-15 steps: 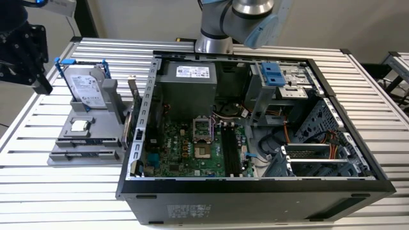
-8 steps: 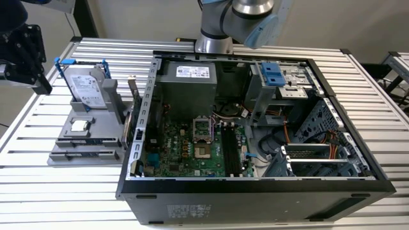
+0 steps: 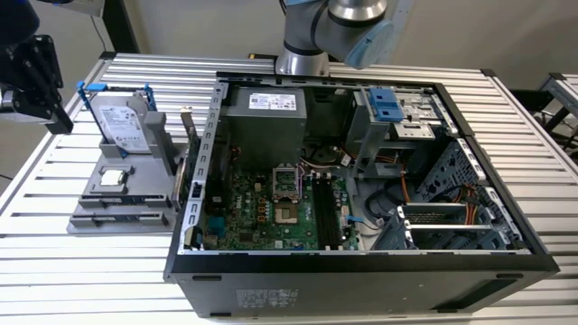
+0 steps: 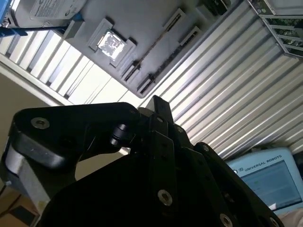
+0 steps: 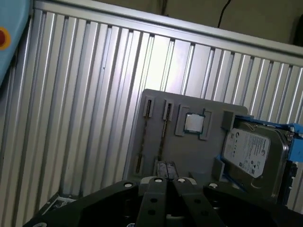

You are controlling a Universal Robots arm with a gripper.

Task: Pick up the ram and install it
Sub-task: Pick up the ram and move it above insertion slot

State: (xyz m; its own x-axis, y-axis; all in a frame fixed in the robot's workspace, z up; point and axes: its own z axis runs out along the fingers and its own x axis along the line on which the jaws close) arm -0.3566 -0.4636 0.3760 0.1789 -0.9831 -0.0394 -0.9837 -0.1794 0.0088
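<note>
Hovering tilted near the grey tray [image 5: 204,152], the gripper [image 5: 165,181] is closed tight; nothing held.

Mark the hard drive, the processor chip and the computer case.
hard drive [image 3: 122,125]: exterior view, on its labelled face.
processor chip [image 5: 193,123]: first wrist view, on its silver top.
computer case [image 3: 361,277]: exterior view, on its near black wall.

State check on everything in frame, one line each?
ram, on edge in holder slot, not picked up.
gripper, shut, empty, apart from ram.
hard drive, upright in holder.
processor chip, seated in holder recess.
PC case, on its side, panel off.
memory slots, look empty.
</note>
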